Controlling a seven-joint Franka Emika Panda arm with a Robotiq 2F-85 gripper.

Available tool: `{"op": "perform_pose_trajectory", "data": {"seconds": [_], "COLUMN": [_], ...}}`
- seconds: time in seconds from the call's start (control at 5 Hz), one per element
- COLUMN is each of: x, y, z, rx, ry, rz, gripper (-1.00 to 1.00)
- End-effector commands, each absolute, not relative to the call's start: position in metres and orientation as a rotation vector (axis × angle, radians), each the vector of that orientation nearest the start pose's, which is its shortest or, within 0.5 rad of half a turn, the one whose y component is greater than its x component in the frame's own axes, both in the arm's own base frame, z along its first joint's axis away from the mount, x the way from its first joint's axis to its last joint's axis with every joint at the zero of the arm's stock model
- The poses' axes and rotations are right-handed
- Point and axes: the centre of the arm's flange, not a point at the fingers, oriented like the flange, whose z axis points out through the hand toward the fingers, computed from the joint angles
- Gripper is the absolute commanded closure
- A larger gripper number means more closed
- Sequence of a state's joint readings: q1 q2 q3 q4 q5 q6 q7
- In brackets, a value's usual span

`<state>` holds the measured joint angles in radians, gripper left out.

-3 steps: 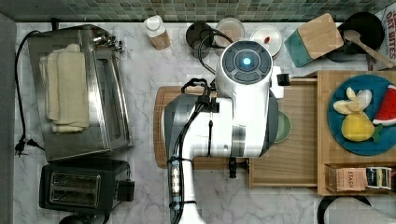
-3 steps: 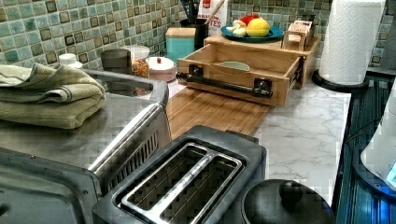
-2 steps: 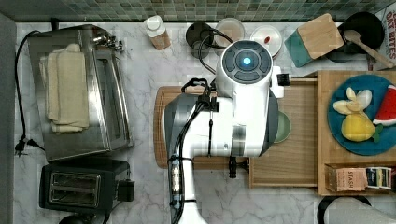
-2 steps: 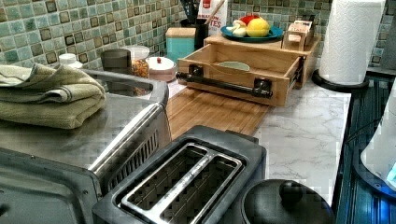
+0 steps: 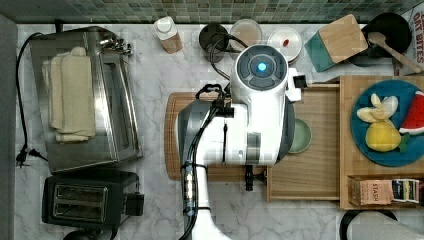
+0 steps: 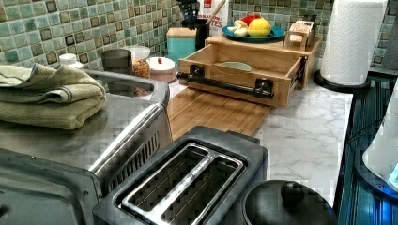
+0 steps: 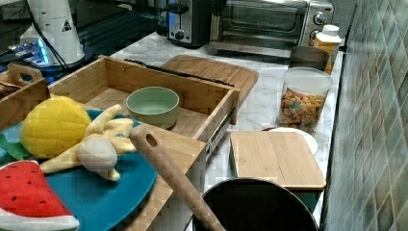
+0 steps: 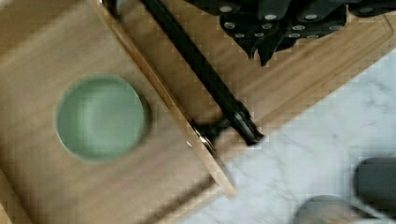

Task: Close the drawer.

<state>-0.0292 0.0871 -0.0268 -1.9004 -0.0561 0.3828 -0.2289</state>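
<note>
Little has visibly shifted since the earlier frames: arm has come slightly lower, drawer holds the same position. Gripper (image 8: 275, 28), dark and partly cut by the frame edge in the wrist view, hangs well above the drawer's black bar handle (image 8: 201, 74); whether its fingers are spread or closed cannot be told. White arm (image 5: 250, 120) covers the drawer's front edge in the top view.

Drawer (image 5: 320, 170) stands pulled out from its wooden cabinet (image 5: 350, 125), which lies at 3 o'clock from it in the top view. Its front panel overhangs the bamboo cutting board (image 6: 211, 110), at 9 o'clock from the drawer in the top view. Pale green bowl (image 7: 152, 106) sits on the drawer floor.

Blue plate (image 7: 96, 192) of toy fruit rests on the cabinet top. Toaster oven (image 5: 85, 95) and black toaster (image 5: 82, 202) stand well apart from the drawer, beyond the board at 9 o'clock in the top view.
</note>
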Motion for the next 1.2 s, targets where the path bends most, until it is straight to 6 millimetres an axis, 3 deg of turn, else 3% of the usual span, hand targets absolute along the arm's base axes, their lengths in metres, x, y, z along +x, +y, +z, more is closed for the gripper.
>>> {"op": "perform_pose_trajectory", "data": {"seconds": [0.2,0.4,0.6,0.8,1.2], "x": [0.553,0.535,0.527,0.514,0.515], "y": [0.049,0.071,0.061,0.048,0.034], "z": [0.431,0.408,0.387,0.349,0.309], "rx": [-3.251,-3.271,-3.232,-3.290,-3.329], "ry": [0.225,0.129,0.071,-0.040,0.016], "rz": [0.020,-0.076,0.007,-0.051,0.047], "gripper": [1.00,1.00,1.00,1.00,1.00]}}
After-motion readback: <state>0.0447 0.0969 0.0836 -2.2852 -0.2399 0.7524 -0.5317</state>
